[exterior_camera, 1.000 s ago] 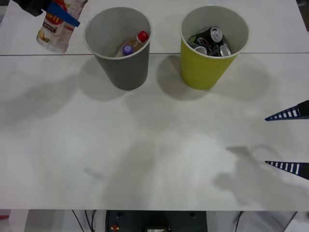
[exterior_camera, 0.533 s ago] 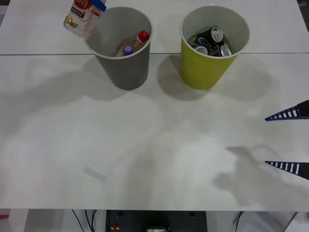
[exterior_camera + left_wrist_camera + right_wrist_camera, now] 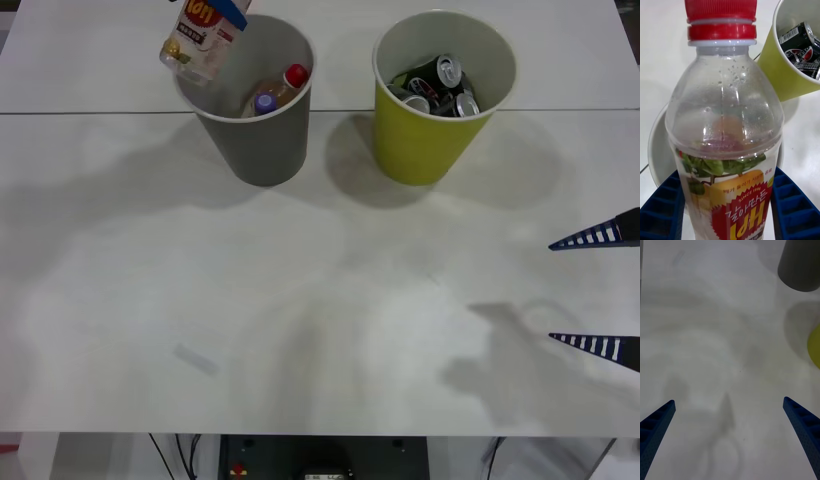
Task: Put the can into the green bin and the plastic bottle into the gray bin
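Observation:
My left gripper (image 3: 228, 10) is opening around the plastic bottle (image 3: 200, 40), a clear one with a red cap and a white, red and yellow label. The bottle is in the air over the far left rim of the gray bin (image 3: 255, 145). In the left wrist view the bottle (image 3: 724, 123) stands between the blue fingers (image 3: 658, 210), with the gray bin's rim (image 3: 653, 150) behind it. The green bin (image 3: 420, 145) stands to the right with several black cans (image 3: 440, 85) inside. My right gripper (image 3: 600, 292) waits open at the table's right edge.
Inside the gray bin lie a small amber bottle with a red cap (image 3: 290, 80) and a purple-capped bottle (image 3: 264, 102). The right wrist view has the open right gripper (image 3: 730, 427) over bare white table (image 3: 715, 333), the gray bin (image 3: 799, 266) and green bin (image 3: 814, 347) beyond.
My left gripper has carried the plastic bottle to the right, from beyond the gray bin's left side to over its left rim. The right arm has not moved.

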You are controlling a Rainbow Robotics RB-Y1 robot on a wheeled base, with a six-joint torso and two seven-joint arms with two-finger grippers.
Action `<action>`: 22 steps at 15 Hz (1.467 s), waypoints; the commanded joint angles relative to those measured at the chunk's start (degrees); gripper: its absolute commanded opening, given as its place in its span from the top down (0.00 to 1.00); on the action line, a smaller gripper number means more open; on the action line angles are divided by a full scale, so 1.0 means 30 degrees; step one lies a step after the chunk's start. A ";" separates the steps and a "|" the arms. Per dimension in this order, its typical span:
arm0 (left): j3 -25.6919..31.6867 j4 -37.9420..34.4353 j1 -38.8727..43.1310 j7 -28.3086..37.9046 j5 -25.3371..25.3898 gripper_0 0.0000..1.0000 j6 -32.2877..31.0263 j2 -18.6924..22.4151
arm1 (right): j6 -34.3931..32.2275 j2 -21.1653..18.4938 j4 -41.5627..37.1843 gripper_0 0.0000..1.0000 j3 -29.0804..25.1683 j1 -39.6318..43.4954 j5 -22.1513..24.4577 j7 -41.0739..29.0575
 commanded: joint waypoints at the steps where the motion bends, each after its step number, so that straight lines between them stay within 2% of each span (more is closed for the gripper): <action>1: 0.0002 -0.0003 0.0032 -0.0100 0.0235 0.00 0.0005 0.0173 | 0.0000 0.0000 -0.0001 0.00 0.0000 0.0000 0.0000 0.0000; 3: -0.0584 -0.0003 0.0032 -0.0363 0.1056 0.00 0.0005 0.0993 | 0.0000 0.0000 -0.0001 0.00 0.0000 0.0000 0.0000 0.0000; 7: -0.2752 -0.0266 0.0354 -0.1301 0.5011 0.00 0.0005 0.4187 | 0.0000 0.0000 -0.0001 0.00 0.0000 0.0000 0.0000 0.0000; 9: -0.1697 -0.2112 0.2903 -0.1506 0.6446 0.00 0.1060 0.5564 | 0.0000 0.0000 -0.0001 0.00 0.0000 0.0000 0.0000 0.0000; 11: 0.0734 -0.4514 0.6213 -0.1975 0.6739 0.00 0.1558 0.6384 | 0.0000 0.0000 -0.0001 0.00 0.0000 0.0000 0.0000 0.0000; 14: 0.3430 -0.6624 0.9992 -0.4436 0.7559 0.00 0.1558 0.7263 | 0.0000 0.0000 -0.0001 0.00 0.0000 0.0000 0.0000 0.0000; 19: 0.6916 -0.9495 1.4826 -0.8361 0.8116 0.00 0.1500 0.7644 | 0.0000 0.0000 -0.0001 0.00 0.0000 0.0000 0.0000 0.0000; 22: 0.8381 -1.0081 1.7141 -1.0676 0.9200 0.00 0.1236 0.7644 | 0.0000 0.0000 -0.0001 0.00 0.0000 0.0000 0.0000 0.0000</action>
